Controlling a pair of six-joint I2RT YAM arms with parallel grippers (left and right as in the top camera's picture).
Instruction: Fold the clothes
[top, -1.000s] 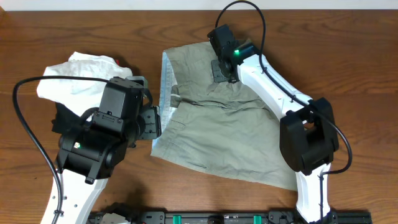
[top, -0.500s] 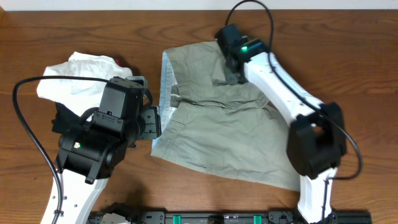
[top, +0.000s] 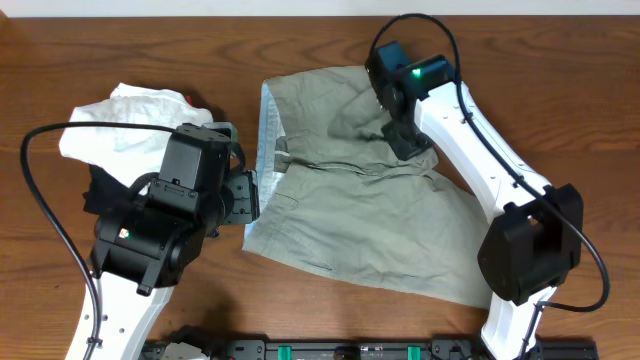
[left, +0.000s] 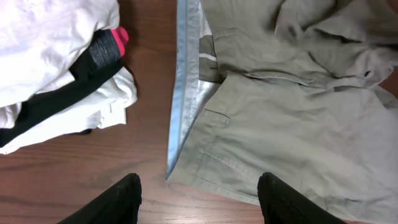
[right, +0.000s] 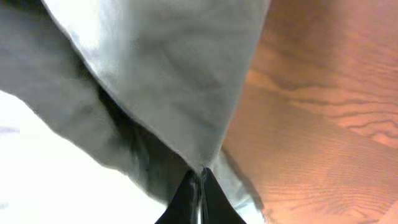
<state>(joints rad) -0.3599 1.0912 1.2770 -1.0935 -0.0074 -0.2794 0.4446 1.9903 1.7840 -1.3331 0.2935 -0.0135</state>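
Khaki shorts (top: 350, 210) lie mid-table, long axis roughly left-right: pale blue waistband (top: 266, 150) at left, leg hems toward lower right. Upper leg fold is lifted, pinched tight by right gripper (right: 198, 182). Over the waistband's near corner, left gripper (left: 200, 196) is spread wide and empty.

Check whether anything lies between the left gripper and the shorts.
Nothing visible does. The left gripper, jaws open, hangs over the waistband corner of the shorts, with the white and black pile right beside it, partly under its body.
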